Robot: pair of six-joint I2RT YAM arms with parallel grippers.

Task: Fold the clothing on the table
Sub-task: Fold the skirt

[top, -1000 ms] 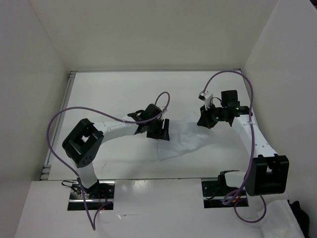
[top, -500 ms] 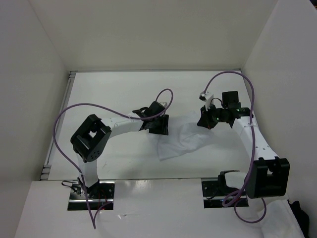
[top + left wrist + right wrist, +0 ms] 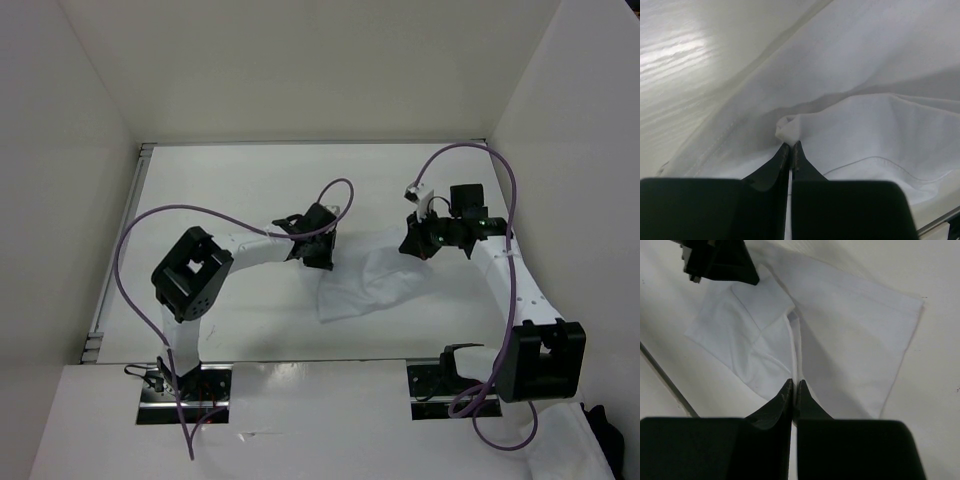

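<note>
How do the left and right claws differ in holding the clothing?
The left claw pinches a bunched tuck at the left end of the clothing; the right claw pinches a raised ridge at its right end. The left claw sits close against the fabric; the right claw looks over most of it. Both are shut on it.

Plain white clothing (image 3: 370,290) mid-frame (faint stitched hems, no print); matte white table (image 3: 230,180); purple cables (image 3: 180,207); black-and-white arms (image 3: 190,285) below.
</note>
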